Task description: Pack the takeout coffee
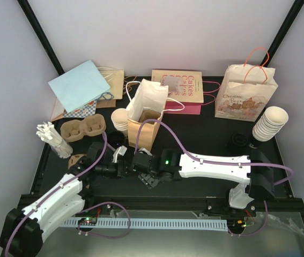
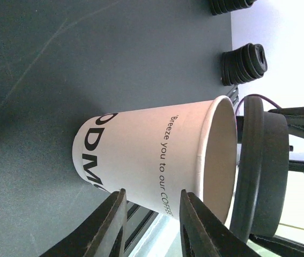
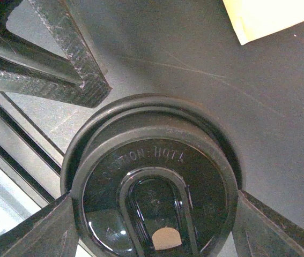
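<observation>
- Two wells of the pulp carrier (image 1: 82, 128) at far left are empty.
- My left gripper (image 2: 153, 194) has its jaws narrow, with the tips against the side of the cup (image 2: 152, 155). I cannot tell whether they grip it or only steady it.
- The cup appears to stand upright on the table (image 2: 44, 80) between my two arms, just in front of the kraft bag (image 1: 141, 134). I see only bare inner wall in its open mouth.
- The lid (image 3: 154, 187) hangs just above the rim with a sliver of gap showing. My right gripper (image 3: 152, 230) holds it across its width, jaws wide.
- To seat it well, I would level the lid, centre it on the rim, then press evenly. I judge a tilted push could buckle the paper wall.
- The kraft bag stands open, showing its white inner wall (image 1: 147, 96).
- At far right sit a nested cup stack (image 1: 269, 123) and spare lids (image 1: 239, 140).
</observation>
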Controlling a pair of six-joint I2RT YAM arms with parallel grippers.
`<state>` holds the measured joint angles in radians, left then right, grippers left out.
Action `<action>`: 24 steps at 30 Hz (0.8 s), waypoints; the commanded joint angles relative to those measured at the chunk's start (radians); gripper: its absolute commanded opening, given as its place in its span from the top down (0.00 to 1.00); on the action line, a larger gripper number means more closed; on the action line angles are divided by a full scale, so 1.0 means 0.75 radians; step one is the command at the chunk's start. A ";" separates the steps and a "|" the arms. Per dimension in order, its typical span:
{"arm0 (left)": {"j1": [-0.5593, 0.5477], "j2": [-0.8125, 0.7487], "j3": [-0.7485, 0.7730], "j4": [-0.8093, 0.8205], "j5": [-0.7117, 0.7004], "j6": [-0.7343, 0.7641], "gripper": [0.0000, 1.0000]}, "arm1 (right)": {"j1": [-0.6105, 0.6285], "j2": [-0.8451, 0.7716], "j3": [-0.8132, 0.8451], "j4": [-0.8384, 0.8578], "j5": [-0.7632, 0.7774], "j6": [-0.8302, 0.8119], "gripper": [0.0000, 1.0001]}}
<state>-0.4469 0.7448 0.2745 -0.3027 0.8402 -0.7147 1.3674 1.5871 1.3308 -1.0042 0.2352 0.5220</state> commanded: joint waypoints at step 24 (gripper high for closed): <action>-0.048 0.030 -0.002 0.071 0.006 -0.008 0.72 | 0.009 0.012 0.001 -0.008 0.039 -0.003 0.34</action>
<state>-0.4736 0.7616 0.2718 -0.2787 0.8394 -0.7158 1.3678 1.6077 1.3300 -1.0027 0.2379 0.5209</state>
